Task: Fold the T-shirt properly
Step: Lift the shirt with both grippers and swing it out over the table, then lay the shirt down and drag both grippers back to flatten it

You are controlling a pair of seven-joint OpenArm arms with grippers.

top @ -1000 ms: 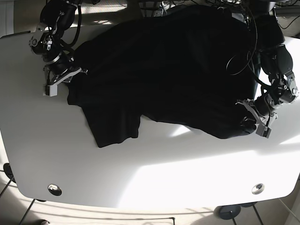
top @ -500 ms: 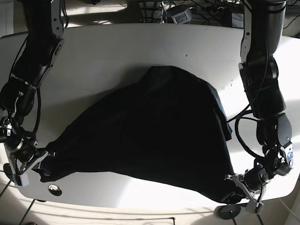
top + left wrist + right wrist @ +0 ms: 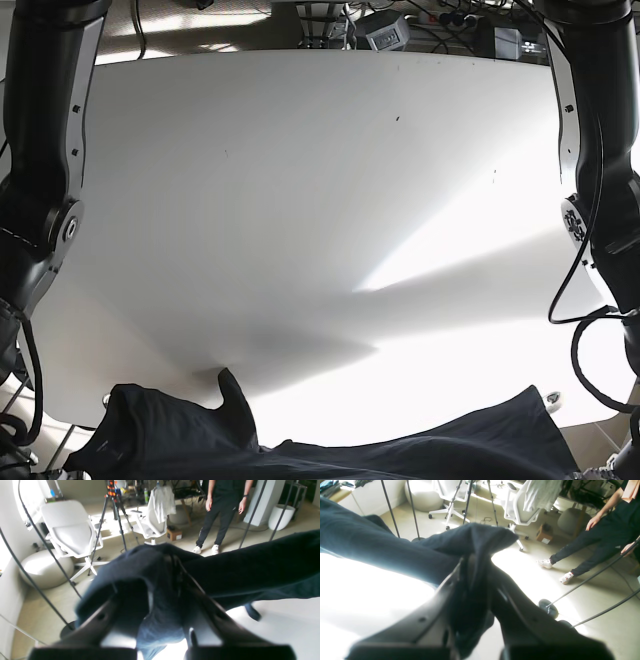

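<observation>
Base view: both end effectors lie below the frame edge, out of sight; only the two arms' upper links show along the sides. One T-shirt (image 3: 330, 450), dark navy, hangs across the near edge of the white table (image 3: 320, 200), its lower part cut off. Left end effector (image 3: 172, 580): jaws clenched on a bunched fold of the T-shirt (image 3: 250, 567). Right end effector (image 3: 477, 580): likewise clamped on cloth (image 3: 382, 547), fabric pinched between the fingers. Wrist views blurred near the fingers.
</observation>
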